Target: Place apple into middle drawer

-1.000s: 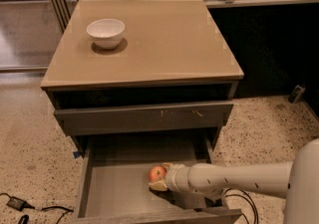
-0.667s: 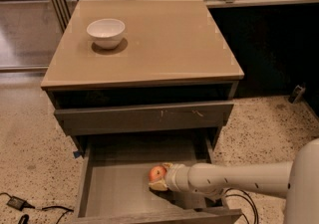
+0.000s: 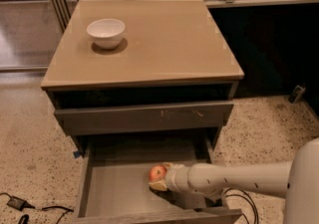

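Observation:
The small red-orange apple (image 3: pixel 157 172) is inside the open middle drawer (image 3: pixel 117 190), right of the floor's middle. My gripper (image 3: pixel 159 176) reaches in from the right on a pale arm, with its fingers (image 3: pixel 160 185) open beside the apple. I cannot tell whether the apple rests on the drawer floor or is just above it. The drawer is pulled out toward the camera, and its front edge runs along the bottom of the view.
Above the open drawer is a shut drawer front with pale scratch marks (image 3: pixel 144 116). A white bowl (image 3: pixel 105 32) stands on the cabinet top (image 3: pixel 164 44) at the back left. Black cables lie on the speckled floor at the lower left (image 3: pixel 20 205) and lower right (image 3: pixel 241 200).

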Robot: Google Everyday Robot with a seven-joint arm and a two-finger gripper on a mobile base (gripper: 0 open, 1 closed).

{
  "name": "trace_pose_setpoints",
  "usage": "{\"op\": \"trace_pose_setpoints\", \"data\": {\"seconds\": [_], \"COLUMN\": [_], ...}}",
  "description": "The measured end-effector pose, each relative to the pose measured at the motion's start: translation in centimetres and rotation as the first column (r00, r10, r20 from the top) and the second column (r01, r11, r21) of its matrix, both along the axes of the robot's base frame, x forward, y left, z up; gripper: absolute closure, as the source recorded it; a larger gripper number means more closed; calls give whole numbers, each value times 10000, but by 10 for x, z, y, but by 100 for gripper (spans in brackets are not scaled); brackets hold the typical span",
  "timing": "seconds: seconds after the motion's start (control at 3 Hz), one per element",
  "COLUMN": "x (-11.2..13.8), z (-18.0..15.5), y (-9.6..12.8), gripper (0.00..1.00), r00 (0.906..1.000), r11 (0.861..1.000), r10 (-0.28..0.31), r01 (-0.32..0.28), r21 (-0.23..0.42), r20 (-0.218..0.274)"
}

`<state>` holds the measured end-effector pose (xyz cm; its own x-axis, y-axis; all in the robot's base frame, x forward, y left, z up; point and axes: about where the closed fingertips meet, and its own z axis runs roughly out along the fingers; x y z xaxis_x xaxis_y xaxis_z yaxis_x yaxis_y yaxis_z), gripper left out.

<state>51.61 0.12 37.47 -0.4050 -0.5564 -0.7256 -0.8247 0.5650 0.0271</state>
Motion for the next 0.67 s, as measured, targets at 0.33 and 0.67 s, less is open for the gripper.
{"op": "trace_pose_setpoints", "data": {"seconds": [0.33,0.67], "x": [0,0], "z": [0,0], "y": [0,0], "gripper": [0,0], "r00": [10000,10000], "r11": [10000,10000], "r10": [1,1], "r01": [-1,-1], "r21": [0,1], "r20": [0,-1]}}
